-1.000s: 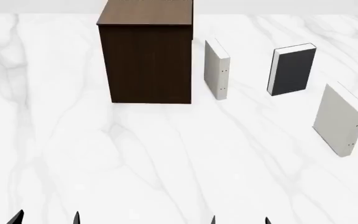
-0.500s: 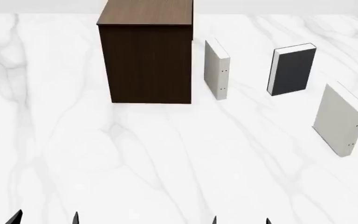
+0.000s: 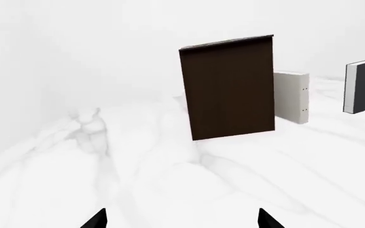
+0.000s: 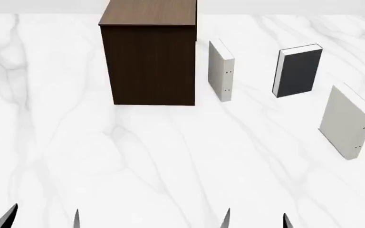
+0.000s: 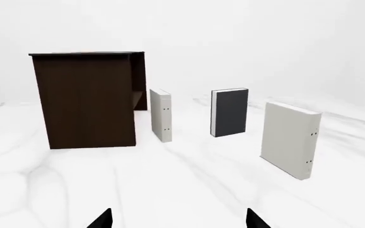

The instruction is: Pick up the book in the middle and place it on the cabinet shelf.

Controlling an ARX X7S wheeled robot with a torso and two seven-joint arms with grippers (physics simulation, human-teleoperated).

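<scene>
White marble tabletop (image 4: pixel 169 166) (grey veins) — pale walls.

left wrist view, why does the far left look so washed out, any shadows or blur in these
Left wrist view: the white table fades into the white backdrop, so the edge is lost, though the cabinet stays crisp. Head view: even light, no clear cast shadows under the cabinet or dark book. Right wrist view: sharp, no glare.
</scene>
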